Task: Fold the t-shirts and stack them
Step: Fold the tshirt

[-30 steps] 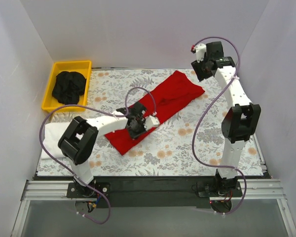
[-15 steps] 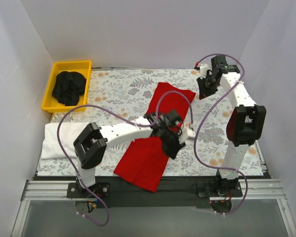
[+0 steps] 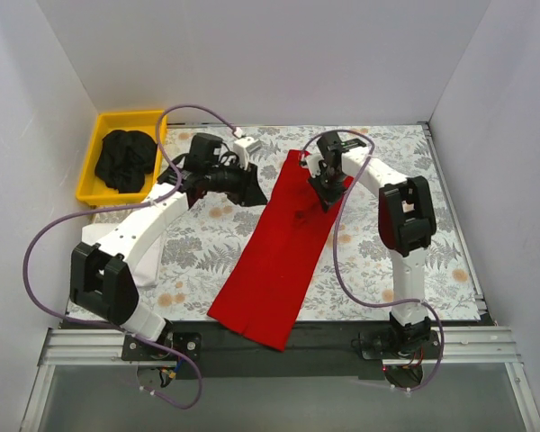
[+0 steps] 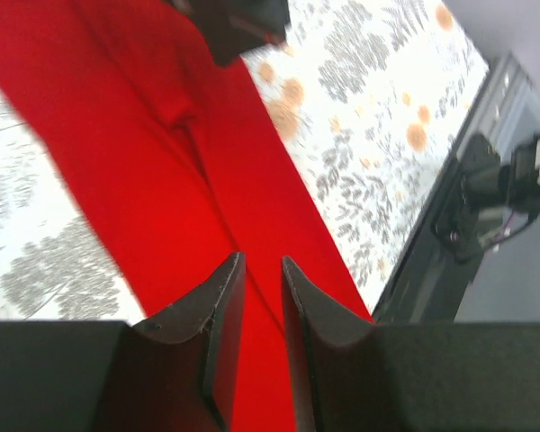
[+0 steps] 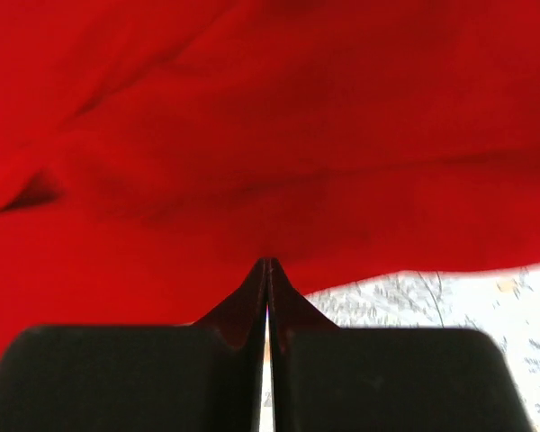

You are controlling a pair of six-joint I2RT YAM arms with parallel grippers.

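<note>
White-walled booth, table under a grey-and-orange floral cover. The red t-shirt lies as a long narrow strip down the middle. It runs on a slant from about 12 o'clock to 6 o'clock, and its near end hangs over the table's front edge.

The right gripper sits on the strip's far end. In the wrist view the fingers are pressed together with no gap, and their tips are over the red cloth.

The left gripper is just at 9 o'clock of the strip's far end. In its wrist view the jaws show a narrow gap with nothing between them and red cloth beyond. It is raised clear of the cloth.

A yellow bin at 10 o'clock holds the crumpled black t-shirt. The white t-shirt is at 9 o'clock, at the table's left edge, partly under the left arm.
</note>
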